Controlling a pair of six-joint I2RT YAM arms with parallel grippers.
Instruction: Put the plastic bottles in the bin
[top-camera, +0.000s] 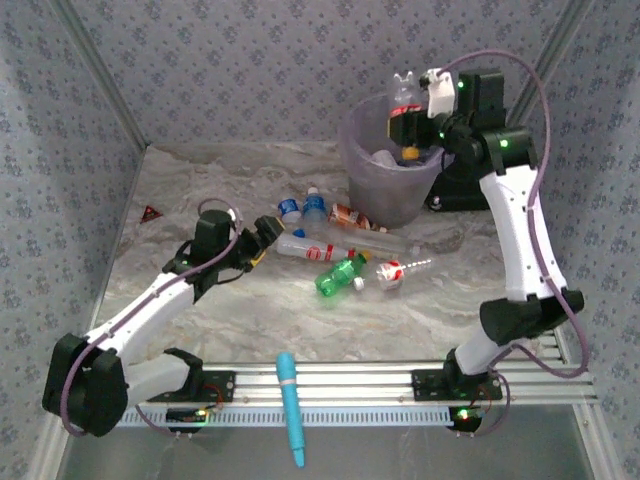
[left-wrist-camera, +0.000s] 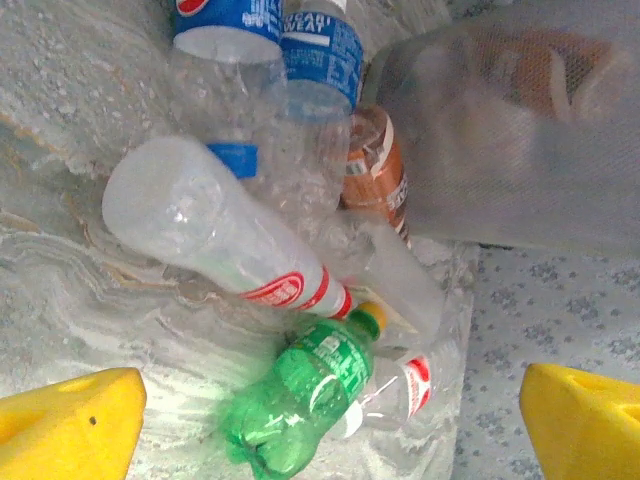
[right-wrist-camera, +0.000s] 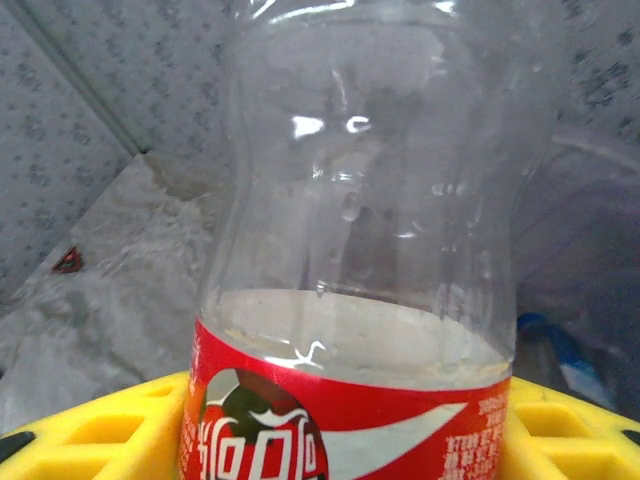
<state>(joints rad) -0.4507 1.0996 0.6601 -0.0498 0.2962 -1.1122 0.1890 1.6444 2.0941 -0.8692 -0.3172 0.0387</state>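
The pale-purple bin (top-camera: 372, 178) stands at the back right of the table. Above its mouth my right gripper (top-camera: 410, 128) is shut on a clear red-labelled plastic bottle (top-camera: 404, 100); that held bottle (right-wrist-camera: 370, 230) sits upside down between the yellow fingers (right-wrist-camera: 90, 435). Several plastic bottles lie in front of the bin: two blue-labelled ones (top-camera: 302, 207), a brown one (top-camera: 350, 217), a long clear one (top-camera: 318, 250), a green one (top-camera: 340, 275). My left gripper (top-camera: 264, 238) is open beside the long clear bottle. Its fingers (left-wrist-camera: 70, 425) stand wide apart, the green bottle (left-wrist-camera: 305, 400) lying beyond them.
A light-blue pen-shaped tool (top-camera: 291, 405) lies across the near rail. A black box (top-camera: 462, 188) stands behind the bin at the right. A small red triangle (top-camera: 150, 212) lies far left. Patterned walls close in the table on three sides.
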